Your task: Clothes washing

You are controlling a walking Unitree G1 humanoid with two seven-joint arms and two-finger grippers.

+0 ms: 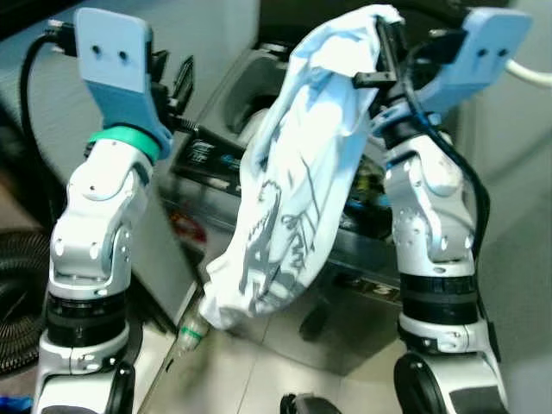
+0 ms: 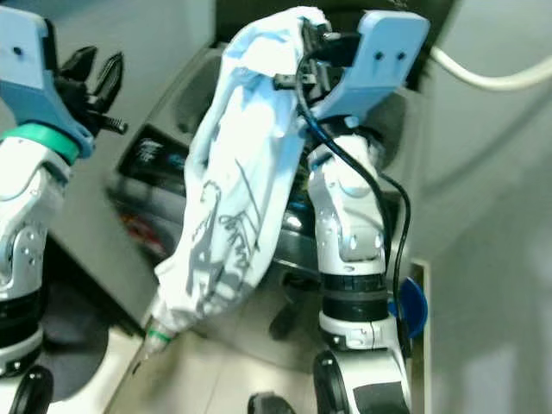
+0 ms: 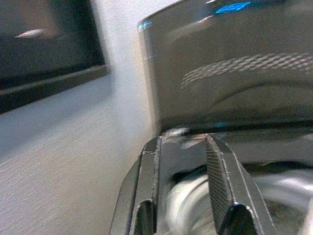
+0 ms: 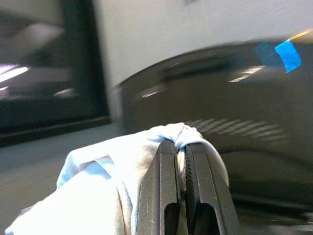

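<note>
A white T-shirt (image 1: 293, 190) with a grey print hangs in a long bunch from my raised right gripper (image 1: 385, 36), which is shut on its top edge; the pinched cloth (image 4: 181, 137) bulges around the closed fingers in the right wrist view. The shirt dangles in front of a top-loading washing machine (image 1: 216, 155) whose tub opening (image 1: 250, 103) lies behind it. My left gripper (image 1: 177, 86) is raised at the left, open and holding nothing, pointing toward the machine; its fingers (image 3: 220, 181) frame the drum rim in the left wrist view.
A grey wall runs behind and to the right of the machine. A round black fan stands at the lower left. A small green-capped bottle (image 1: 191, 332) lies on the pale tiled floor (image 1: 259, 379) below the shirt. A white pipe (image 2: 492, 78) crosses the upper right.
</note>
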